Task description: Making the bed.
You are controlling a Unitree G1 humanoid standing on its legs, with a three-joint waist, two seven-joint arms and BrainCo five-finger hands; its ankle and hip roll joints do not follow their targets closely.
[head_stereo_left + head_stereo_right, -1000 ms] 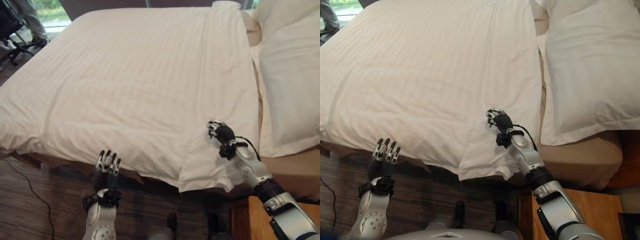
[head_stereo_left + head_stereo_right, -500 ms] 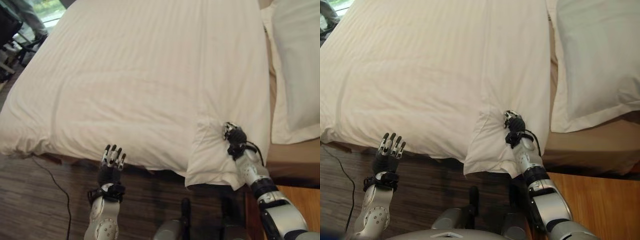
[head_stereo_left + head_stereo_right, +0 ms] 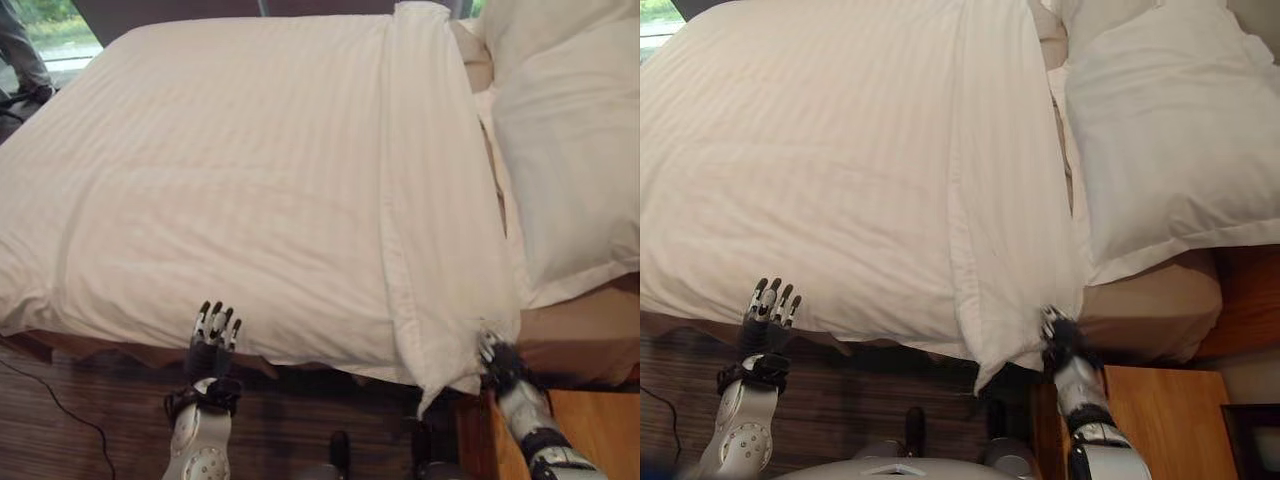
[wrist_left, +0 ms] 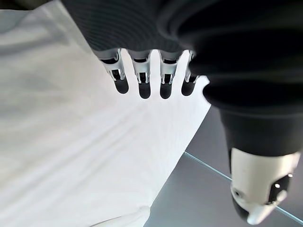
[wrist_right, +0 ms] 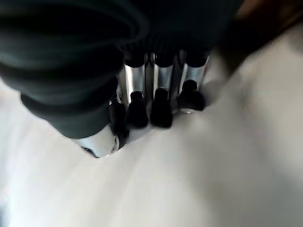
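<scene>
The white striped duvet (image 3: 230, 180) covers most of the bed, reaching from the far edge to the near edge, where it hangs slightly over the side. Its surface lies largely flat, with light creases toward the near left. Along its right side runs a folded band (image 3: 425, 200) of the same cloth, from the far end of the bed to the near right corner, where the band ends in a drooping point over the bed's edge.

My right hand (image 3: 497, 358) is at that near right corner, against the hanging end of the folded band. In the right wrist view my fingers (image 5: 161, 101) are curled down with their dark tips pressed into white cloth, and the thumb closes in beside them; I record this hand as pressed on the duvet's corner.

My left hand (image 3: 768, 308) is raised just in front of the near edge of the bed, on the left, apart from the cloth. In the left wrist view its fingers (image 4: 142, 78) are straight and spread; it is released and holds nothing.

To the right of the band, two white pillows (image 3: 1170, 130) lie at the head of the bed, on a beige sheet (image 3: 1150, 305). A wooden bedside unit (image 3: 1150, 420) stands near right. The floor (image 3: 90, 420) is dark wood.
</scene>
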